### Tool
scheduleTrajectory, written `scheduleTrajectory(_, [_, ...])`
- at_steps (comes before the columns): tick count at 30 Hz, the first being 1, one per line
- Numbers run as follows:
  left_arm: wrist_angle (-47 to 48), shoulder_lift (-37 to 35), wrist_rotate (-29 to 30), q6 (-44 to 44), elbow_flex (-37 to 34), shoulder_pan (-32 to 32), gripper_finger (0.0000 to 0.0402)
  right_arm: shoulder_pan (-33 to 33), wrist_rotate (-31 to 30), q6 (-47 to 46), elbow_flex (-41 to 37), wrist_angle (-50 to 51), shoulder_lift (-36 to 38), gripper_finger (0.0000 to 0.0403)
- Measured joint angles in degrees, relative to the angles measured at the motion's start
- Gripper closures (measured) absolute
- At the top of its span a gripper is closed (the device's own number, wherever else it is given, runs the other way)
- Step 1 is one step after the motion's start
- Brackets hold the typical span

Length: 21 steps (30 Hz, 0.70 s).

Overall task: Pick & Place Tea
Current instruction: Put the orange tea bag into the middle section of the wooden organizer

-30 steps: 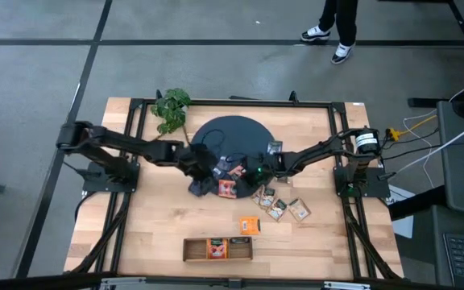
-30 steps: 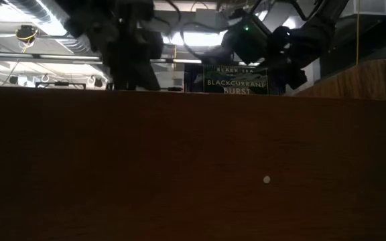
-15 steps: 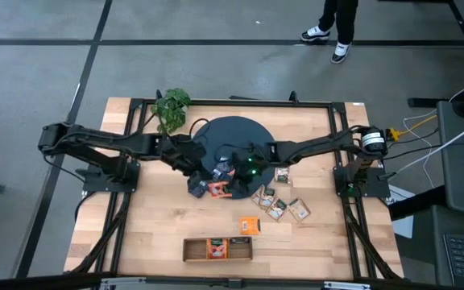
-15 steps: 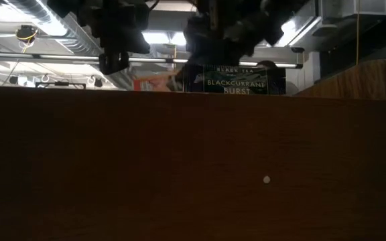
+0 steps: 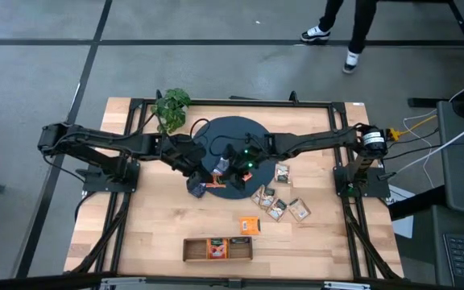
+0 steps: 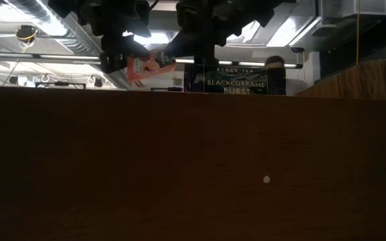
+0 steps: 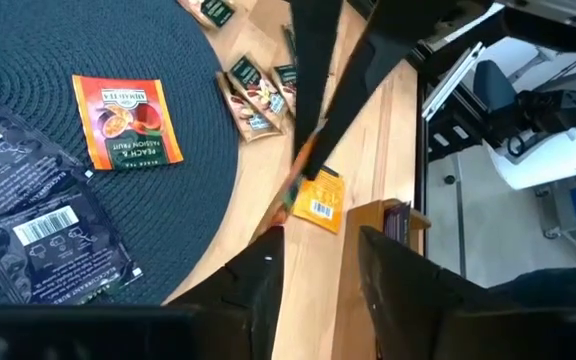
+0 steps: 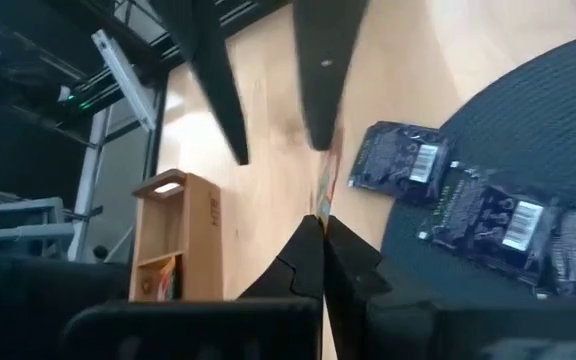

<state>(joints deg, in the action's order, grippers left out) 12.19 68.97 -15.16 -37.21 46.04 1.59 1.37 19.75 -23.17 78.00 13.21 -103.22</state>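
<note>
A red-orange tea sachet [image 6: 149,65] hangs in the air over the near rim of the dark round mat [image 5: 230,133], with my right gripper [image 8: 320,228] shut on it. My left gripper [image 7: 318,275] is open just to its left, one finger by the sachet's free end; no touch shows. Another red-orange sachet [image 7: 126,120] and dark blue ones [image 7: 28,220] lie flat on the mat. Beige-green sachets [image 5: 276,205] and an orange one [image 5: 250,224] lie on the wood. My right gripper pinches the red-orange sachet by one edge [image 8: 325,200] between its two shut fingers, coming slanted downward from the table's right. The sachet is seen edge-on and sticks out past the fingertips toward my left gripper, lifted clear of mat and table.
The long wooden tray [image 5: 217,248] stands near the front edge with sachets in it; its wall [image 6: 193,167] fills the low view. A leafy plant [image 5: 171,109] is at the back left. A person's feet [image 5: 349,56] are on the floor beyond the table.
My right gripper has risen beside my left gripper over the mat's near rim. The red-orange sachet has risen from about table level and now hangs clear between the two grippers.
</note>
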Motion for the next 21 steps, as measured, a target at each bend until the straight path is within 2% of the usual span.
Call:
scheduleTrajectory(8, [-0.1, 0.0, 0.0, 1.5, 0.0, 0.0, 0.0272, 0.0, 5.7, 0.9, 0.1, 3.3, -0.1, 0.0401])
scheduleTrajectory(21, [0.2, 0.0, -4.0, 1.9, 0.0, 0.0, 0.0272, 0.1, 5.5, 0.8, 0.1, -0.8, -0.1, 0.0401])
